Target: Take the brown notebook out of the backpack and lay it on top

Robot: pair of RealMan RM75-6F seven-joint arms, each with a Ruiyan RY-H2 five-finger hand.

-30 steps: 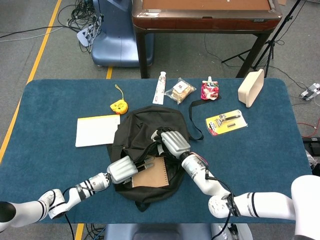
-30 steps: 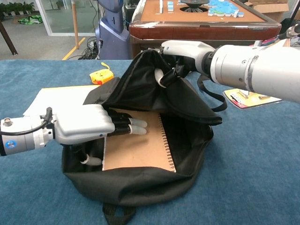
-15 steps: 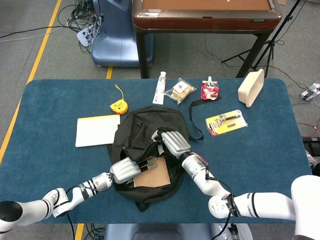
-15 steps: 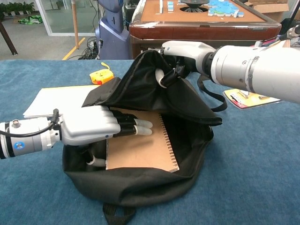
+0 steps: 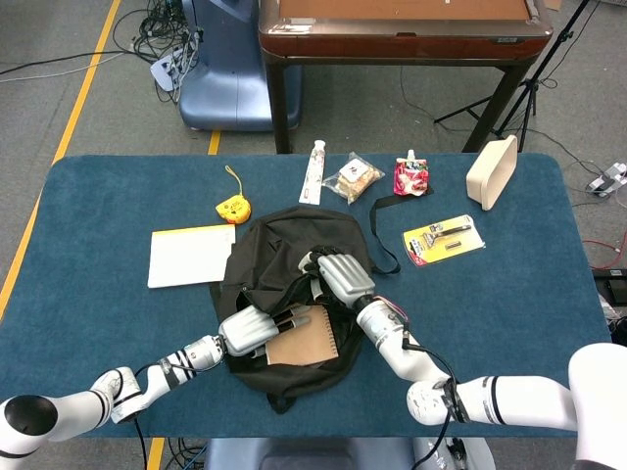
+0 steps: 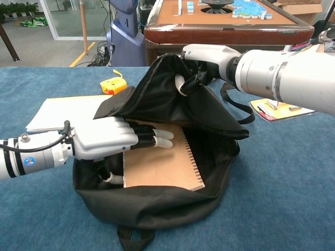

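We see the black backpack (image 6: pixel 157 198) lying open on the blue surface (image 5: pixel 98 284), and the brown notebook (image 6: pixel 159 164) is inside it, with its spiral edge to the right side in the chest view. The left hand (image 6: pixel 107 141) reaches into the opening: its fingers (image 6: pixel 157 138) lie flat on the notebook cover and the thumb is beside the left edge, but it is not grasping the notebook. The right hand (image 6: pixel 207 57) is at the top of the backpack, and its fingers are clenched on the black flap and hold it lifted. Behind the backpack, on the surface, there are a white notebook (image 5: pixel 189 255), a yellow tape measure (image 5: pixel 231 207), a tube (image 5: pixel 313 171), a snack bag (image 5: pixel 354 177), a red pouch (image 5: pixel 410 176), a razor pack (image 5: pixel 443 238) and a beige box (image 5: pixel 492 171).
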